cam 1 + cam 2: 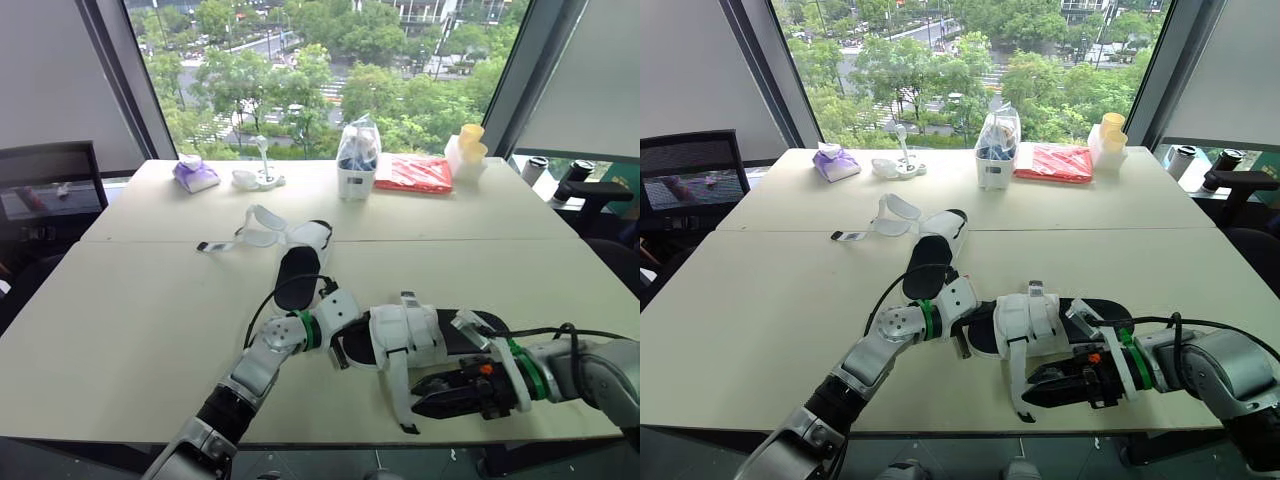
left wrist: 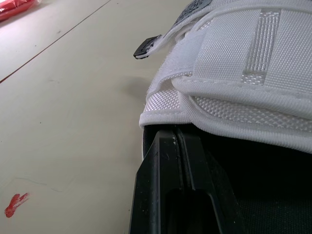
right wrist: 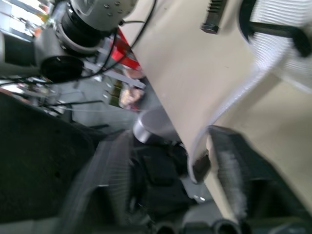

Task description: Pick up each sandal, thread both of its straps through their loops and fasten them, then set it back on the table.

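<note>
White strap tip [image 3: 200, 165] between the right gripper's [image 3: 169, 141] parted fingers; left gripper [image 1: 336, 352] against the sandal [image 1: 418, 335], shut.

We can read no text, brand or number anywhere; the grey tag [image 2: 194, 9] on the near sandal [image 1: 420, 335] bears print too blurred to read.

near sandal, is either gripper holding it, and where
The left gripper seems shut against the near sandal's insole, not clamped on it; the right gripper is open around its loose strap, not gripping.
</note>
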